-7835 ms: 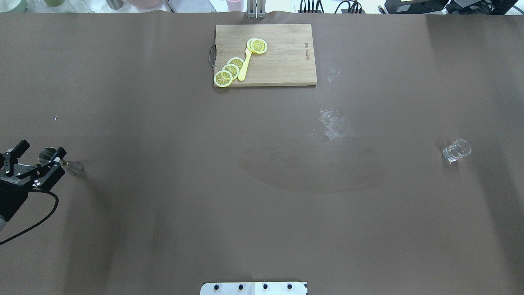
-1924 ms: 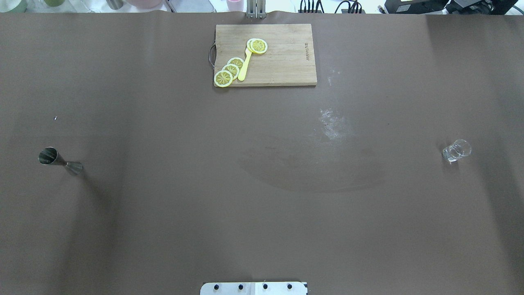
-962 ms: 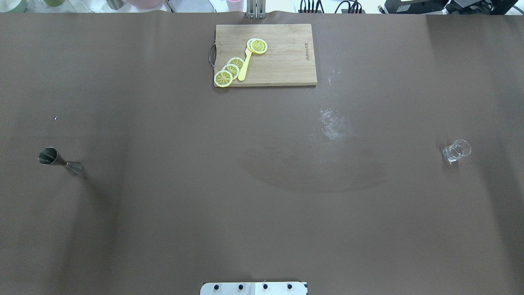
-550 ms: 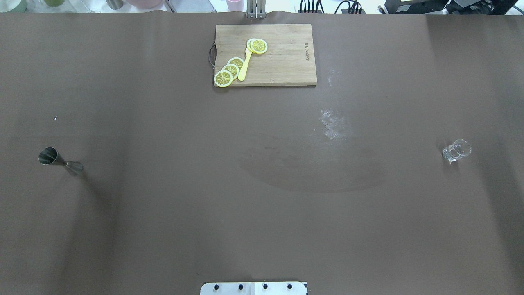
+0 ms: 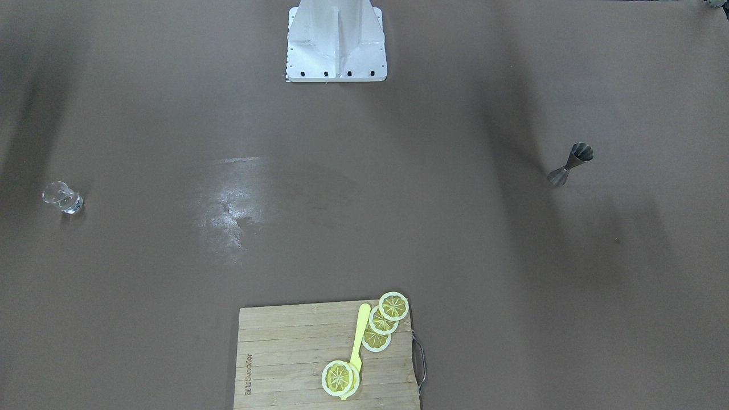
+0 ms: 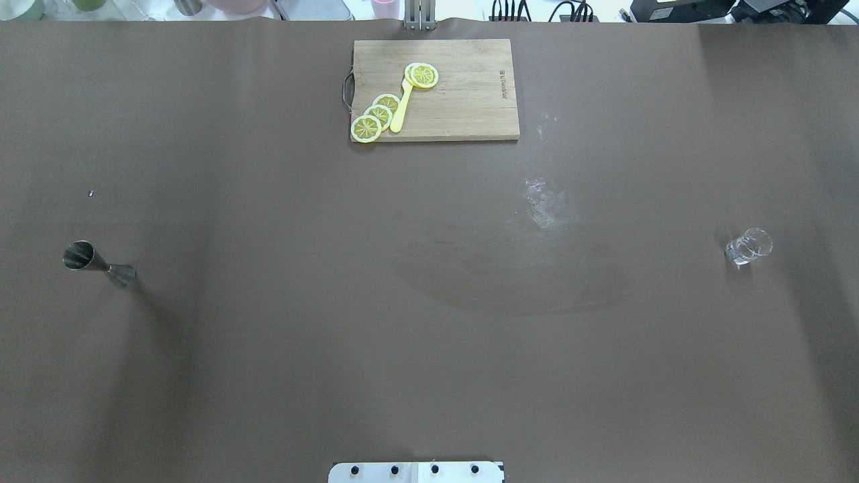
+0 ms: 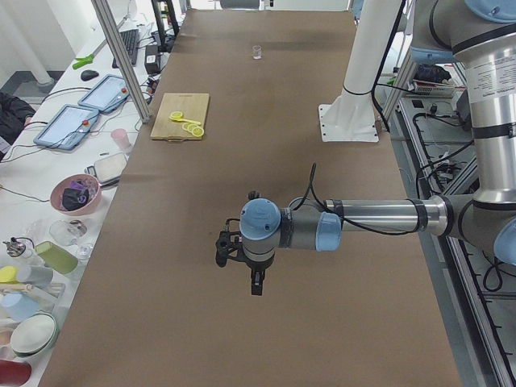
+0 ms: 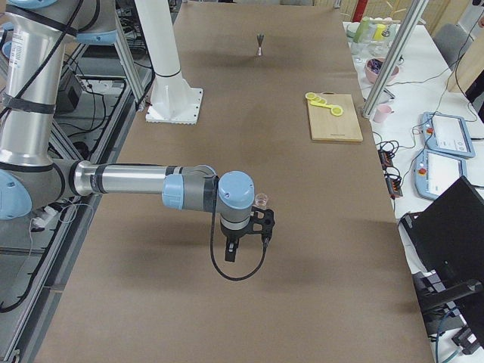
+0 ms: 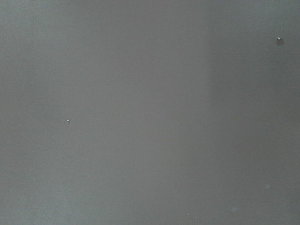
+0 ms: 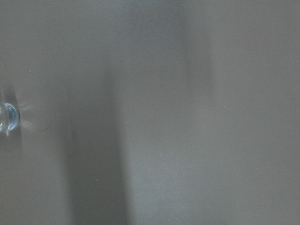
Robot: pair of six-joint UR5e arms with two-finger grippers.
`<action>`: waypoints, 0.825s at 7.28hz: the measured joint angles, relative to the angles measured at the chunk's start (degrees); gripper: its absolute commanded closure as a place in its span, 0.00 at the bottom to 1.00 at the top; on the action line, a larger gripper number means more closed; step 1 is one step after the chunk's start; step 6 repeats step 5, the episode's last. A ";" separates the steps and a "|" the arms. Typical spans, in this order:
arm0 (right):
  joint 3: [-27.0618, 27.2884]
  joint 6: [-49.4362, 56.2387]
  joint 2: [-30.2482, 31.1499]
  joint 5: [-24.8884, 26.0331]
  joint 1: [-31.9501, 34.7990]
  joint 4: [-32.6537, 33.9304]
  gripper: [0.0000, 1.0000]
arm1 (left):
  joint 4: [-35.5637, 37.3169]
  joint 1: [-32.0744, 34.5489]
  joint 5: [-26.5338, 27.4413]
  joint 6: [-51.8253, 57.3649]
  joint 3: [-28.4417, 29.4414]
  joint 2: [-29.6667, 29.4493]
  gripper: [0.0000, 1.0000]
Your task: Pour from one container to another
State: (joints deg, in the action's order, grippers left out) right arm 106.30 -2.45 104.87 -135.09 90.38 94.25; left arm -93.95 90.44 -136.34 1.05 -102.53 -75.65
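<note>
The grey metal jigger [image 6: 99, 263] [image 5: 569, 165] stands alone near the table's left end, far and small in the exterior right view [image 8: 259, 44]. The clear glass cup [image 6: 748, 245] [image 5: 62, 199] stands near the right end; its base shows at the left edge of the right wrist view [image 10: 7, 117]. Neither gripper appears in the overhead or front view. My left gripper [image 7: 222, 248] hovers over bare cloth, and it is open. My right gripper [image 8: 265, 223] hangs just beside the cup [image 8: 262, 200], also open.
A wooden cutting board [image 6: 470, 100] [image 5: 285, 353] with lemon slices [image 6: 376, 115] and a yellow utensil [image 6: 400, 107] lies at the far middle. A whitish smear [image 6: 547, 201] marks the brown cloth. The white robot base [image 5: 336, 40] stands at the near edge.
The left gripper, open around the jigger 7.8 s ago, has left the overhead view. The jigger stands where it was. Nothing on the table has moved in the last two seconds.
</note>
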 measured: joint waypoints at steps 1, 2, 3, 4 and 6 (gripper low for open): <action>0.02 -0.01 -0.01 0.00 0.00 0.00 0.00 | 0.00 0.00 0.43 0.00 0.05 0.03 0.02; 0.10 -0.03 -0.01 -0.02 0.02 0.02 0.00 | 0.00 0.00 0.61 0.00 0.06 0.11 0.01; 0.16 -0.07 -0.02 -0.06 0.05 0.05 0.00 | 0.00 0.00 0.68 0.00 -0.03 0.24 0.02; 0.19 -0.09 -0.02 -0.08 0.06 0.05 0.00 | 0.00 0.00 0.71 0.00 -0.11 0.40 0.02; 0.21 -0.10 -0.01 -0.08 0.05 0.06 0.00 | 0.00 0.00 0.72 0.00 -0.10 0.39 0.02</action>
